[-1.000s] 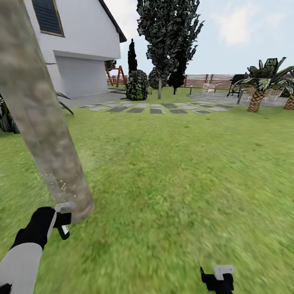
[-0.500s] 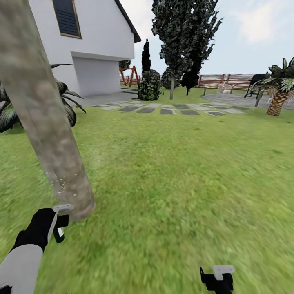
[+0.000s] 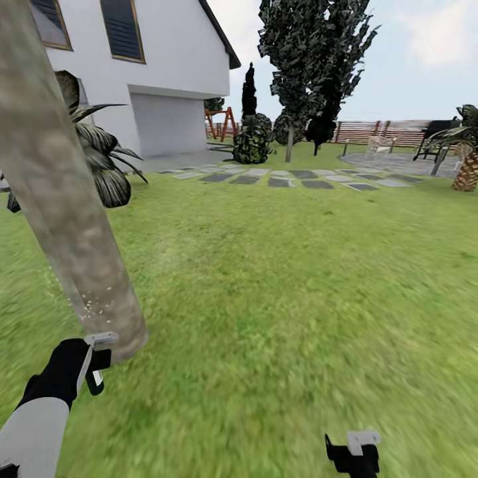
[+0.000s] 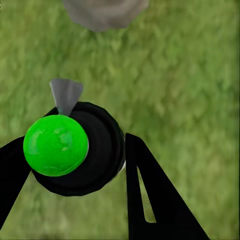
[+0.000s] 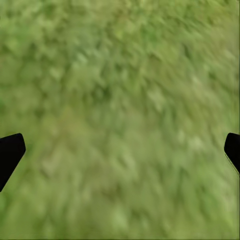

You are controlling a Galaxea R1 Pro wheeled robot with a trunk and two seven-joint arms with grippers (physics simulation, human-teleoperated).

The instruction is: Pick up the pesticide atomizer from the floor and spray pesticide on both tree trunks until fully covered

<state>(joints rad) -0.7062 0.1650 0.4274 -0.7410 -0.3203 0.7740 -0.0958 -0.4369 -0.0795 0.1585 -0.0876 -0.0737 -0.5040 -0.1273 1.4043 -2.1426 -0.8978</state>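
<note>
Holding: the left hand (image 3: 93,362) is closed around the pesticide atomizer (image 3: 97,378), low over the lawn (image 3: 279,285), just beside the flared base of the tree trunk (image 3: 73,226).
Atomizer, left wrist view: a round dark body (image 4: 97,150) seen from above, capped by a bright green ball (image 4: 56,145), with a grey nozzle (image 4: 65,95) pointing toward the trunk's base (image 4: 105,12); the black fingers (image 4: 150,195) press on either side of it.
Pesticide: fine white specks (image 3: 93,302) dot the lower trunk just above the hand.
Trunk: pale grey-brown and blotchy, it leans across the left side of the head view and hides part of the house and lawn behind it.
Right hand: low at the bottom edge of the head view (image 3: 353,455), well apart from the trunk; in the right wrist view its fingertips (image 5: 10,152) sit wide at the two sides, with blurred grass between them, holding nothing.
Behind the trunk: a broad-leaved striped plant (image 3: 99,159) and the white house (image 3: 153,73).
Middle distance: grey stepping stones (image 3: 292,179) cross the grass toward the concrete paving (image 3: 398,162).
Far: near-black trees (image 3: 312,60), a rounded dark shrub (image 3: 252,139), a palm (image 3: 465,159) at the right edge, and the slatted fence (image 3: 378,131).
</note>
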